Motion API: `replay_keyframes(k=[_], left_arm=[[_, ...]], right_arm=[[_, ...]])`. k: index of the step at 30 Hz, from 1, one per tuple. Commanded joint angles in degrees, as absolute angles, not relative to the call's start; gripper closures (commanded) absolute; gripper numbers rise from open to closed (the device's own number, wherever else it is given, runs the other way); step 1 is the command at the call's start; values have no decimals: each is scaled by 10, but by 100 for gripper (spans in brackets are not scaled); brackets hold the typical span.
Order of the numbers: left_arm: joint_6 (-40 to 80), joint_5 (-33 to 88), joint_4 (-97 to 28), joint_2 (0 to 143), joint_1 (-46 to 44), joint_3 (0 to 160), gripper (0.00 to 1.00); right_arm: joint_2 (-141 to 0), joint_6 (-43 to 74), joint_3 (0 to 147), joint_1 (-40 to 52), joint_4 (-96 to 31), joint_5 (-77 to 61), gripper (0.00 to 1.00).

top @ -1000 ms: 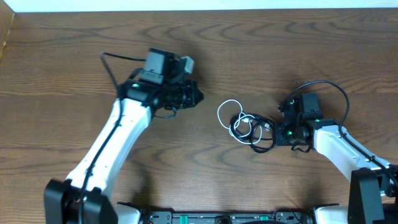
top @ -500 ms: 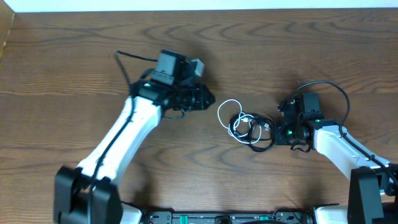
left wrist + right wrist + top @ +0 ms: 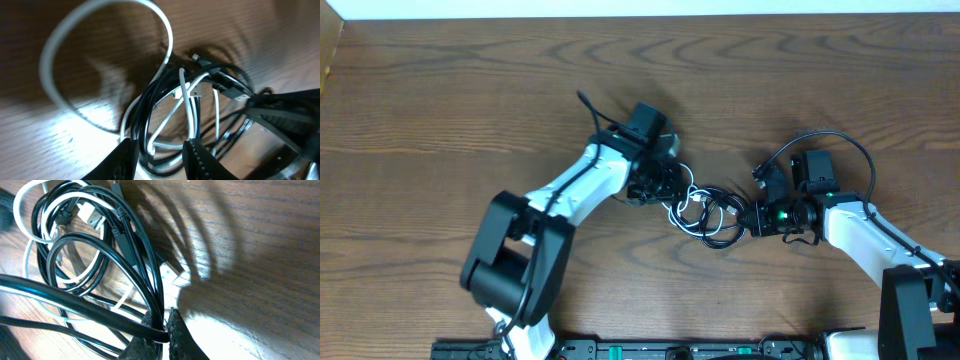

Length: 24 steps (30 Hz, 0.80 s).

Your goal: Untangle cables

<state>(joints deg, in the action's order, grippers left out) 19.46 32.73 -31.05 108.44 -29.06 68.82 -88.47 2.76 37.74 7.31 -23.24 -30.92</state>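
Showing wrist-only detail: right claw [image 3: 162, 327] pinches black cable [image 3: 75, 305] | left claw [image 3: 157, 160] parted

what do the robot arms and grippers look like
The left arm and right arm each have white rounded links with black joints and a black camera block at the wrist. A thick black cord loops over the right wrist, where a green light glows. The left gripper and right gripper have dark fingers, ribbed inside.

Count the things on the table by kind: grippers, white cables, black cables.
grippers: 2, left gripper and right gripper
white cable: 1
black cables: at least 2, the tangle hides the exact number
total: at least 5
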Motion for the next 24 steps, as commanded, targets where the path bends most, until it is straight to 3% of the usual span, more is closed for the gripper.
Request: replay_keyframes(k=[1, 16, 24], left_arm=[[185, 332, -301, 1110, -304, 694, 66], [185, 316, -280, 1135, -335, 694, 66], [185, 168, -302, 1135, -387, 684, 65]], right_arm=[[-888, 16, 373, 72, -231, -330, 99], [-888, 16, 373, 72, -231, -330, 99], [-888, 16, 373, 72, -231, -330, 99]])
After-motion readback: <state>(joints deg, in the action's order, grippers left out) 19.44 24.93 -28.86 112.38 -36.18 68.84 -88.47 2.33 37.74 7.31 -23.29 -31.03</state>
